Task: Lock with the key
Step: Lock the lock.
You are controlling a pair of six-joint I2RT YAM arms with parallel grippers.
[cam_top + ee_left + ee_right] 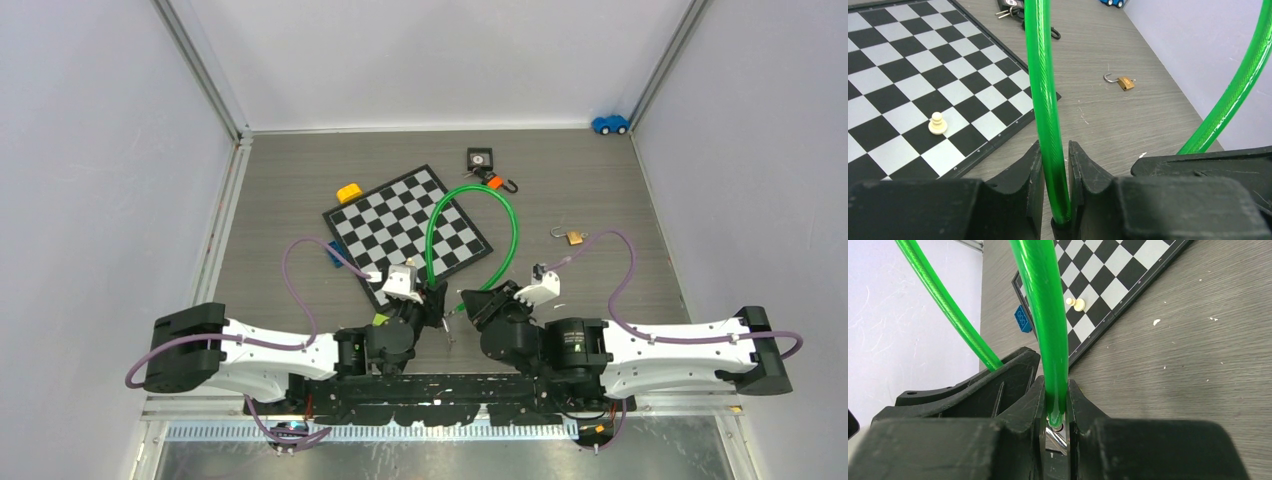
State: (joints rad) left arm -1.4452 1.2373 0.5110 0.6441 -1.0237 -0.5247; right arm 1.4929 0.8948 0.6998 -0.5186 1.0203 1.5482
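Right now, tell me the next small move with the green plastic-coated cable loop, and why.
Probably ease the right gripper toward the left gripper, closing the gap: each clamps one end of the green plastic-coated cable loop, the metal tip shows at the right end, and the ends sit apart.

A black-and-white chessboard [395, 225] lies ahead and to the left of the left gripper [1054, 150], with one white pawn [938, 123] standing on it. A yellow block [348, 192] sits just beside the board's far edge. A blue toy car [609, 124] rests far ahead, to the right.
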